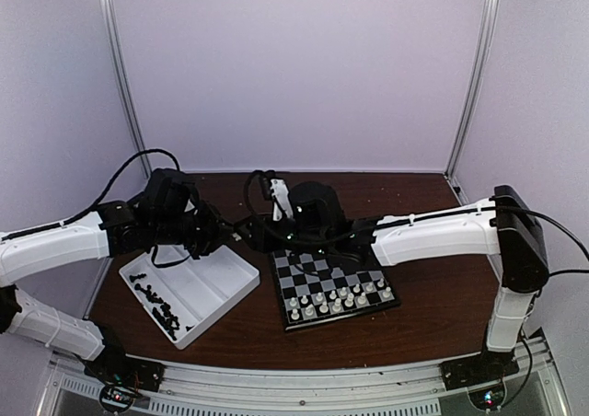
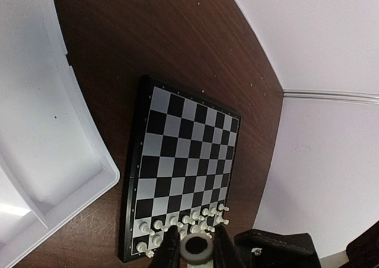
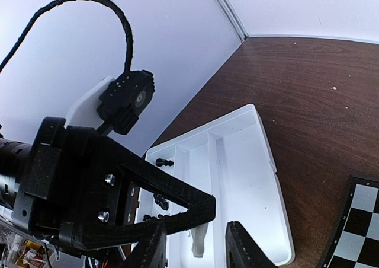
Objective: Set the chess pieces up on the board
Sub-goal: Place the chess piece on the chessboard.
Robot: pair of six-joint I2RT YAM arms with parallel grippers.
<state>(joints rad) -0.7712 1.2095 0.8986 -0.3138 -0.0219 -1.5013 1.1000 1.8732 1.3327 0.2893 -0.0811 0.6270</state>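
The left claw [image 2: 195,251] is narrow and clamped on a single white piece [image 3: 199,239]. In the left wrist view the round underside of that piece shows between the two dark fingers. The piece is held off the table, over the far right part of the white tray [image 1: 230,283] and just left of the board [image 1: 308,267]. The right claw [image 3: 195,226] reaches in from the right and meets the left one there. Its fingers stand part-way apart, one on each side of the held piece, with a little space showing on either side, so it is not gripping. The board lies flat on the dark wooden table [image 1: 414,333], right of the tray and close to it, turned slightly so that its corners are skewed to the table edge. A group of white pieces [image 1: 336,298] stands upright in the two rows along its near edge; they are too small for me to tell which is which. The tray is divided into long compartments, and a scatter of black pieces [image 1: 161,304] lies in the near left one, some on their sides. Both arms stretch in low from opposite sides of the table, and their wrists come together between the tray and the board.
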